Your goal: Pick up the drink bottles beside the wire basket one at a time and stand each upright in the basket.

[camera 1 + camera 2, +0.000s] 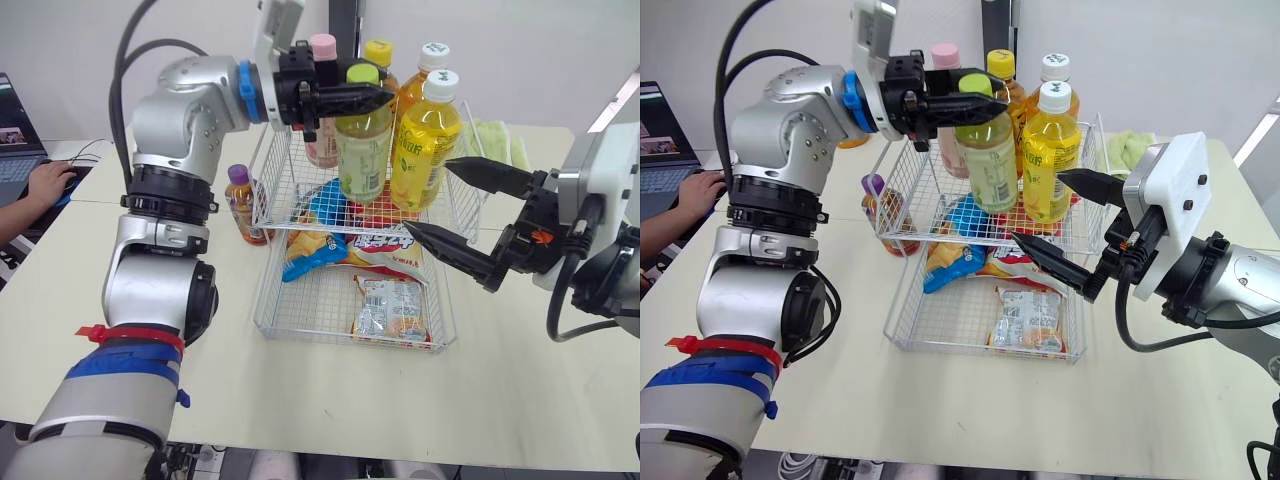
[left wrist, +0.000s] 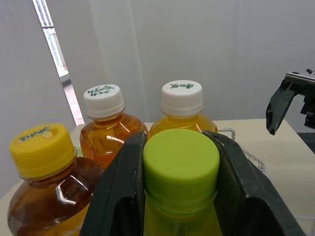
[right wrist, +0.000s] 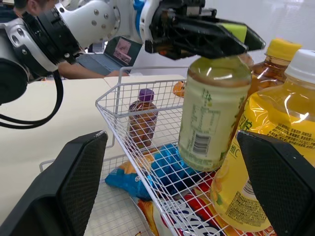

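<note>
The left gripper (image 1: 372,90) is clamped by both black fingers on the neck of the green-capped bottle (image 1: 362,150), just under its cap, and holds it upright inside the wire basket (image 1: 270,170); whether its base touches the basket floor cannot be told. Around it in the basket stand four other bottles: a pink-capped bottle (image 1: 323,45) behind the gripper, a yellow-capped bottle (image 1: 378,52) at the back, and two white-capped bottles, one at the rear (image 1: 435,55) and one in front (image 1: 428,140) just beside the held bottle on the robot's right. One more drink, the purple-capped bottle (image 1: 243,205), stands upright on the table (image 1: 300,390) just outside the basket's left wall. The right gripper (image 1: 428,196) hangs at the basket's right side with its fingers spread wide and nothing between them, its tips near the front white-capped bottle. In front of the basket and lower sits a second wire basket (image 1: 300,300) holding snack packets (image 1: 390,310), a blue packet (image 1: 315,250) among them. A green cloth (image 1: 495,140) lies behind the basket on the right. The table is a pale cream colour, with a plain white wall (image 1: 520,50) behind it. At the far left sits a laptop (image 1: 15,140), and a person's hand (image 1: 45,185) rests beside it.
</note>
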